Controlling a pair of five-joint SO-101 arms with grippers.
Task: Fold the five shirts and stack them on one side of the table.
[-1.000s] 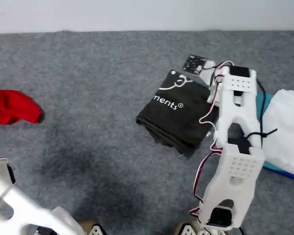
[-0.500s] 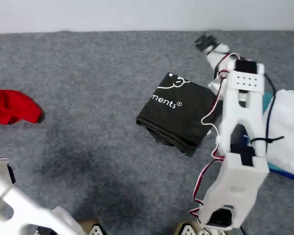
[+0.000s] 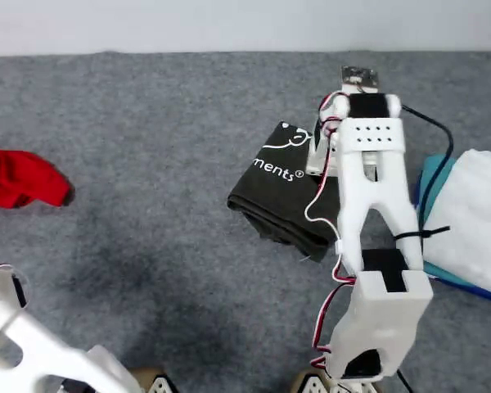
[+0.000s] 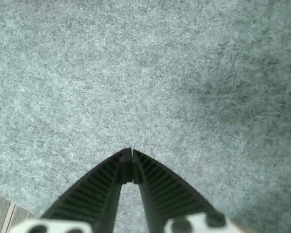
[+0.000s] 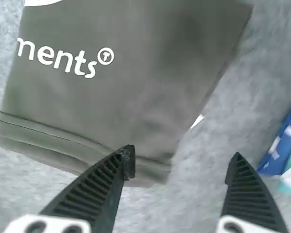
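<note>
Stacking step, I'd say: right gripper (image 5: 183, 165) spread over the edge of the folded dark shirt (image 5: 126, 82); next, clamp it and carry it onto the white shirt (image 3: 483, 213).

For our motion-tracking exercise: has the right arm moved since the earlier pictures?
Yes: the right arm swung sideways over the dark shirt, away from the white shirt.

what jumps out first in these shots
A folded dark shirt with white lettering lies in the middle of the grey table, and the right gripper hangs open over its edge. A crumpled red shirt sits at the left edge, and a white shirt lies on teal cloth at the right.
</note>
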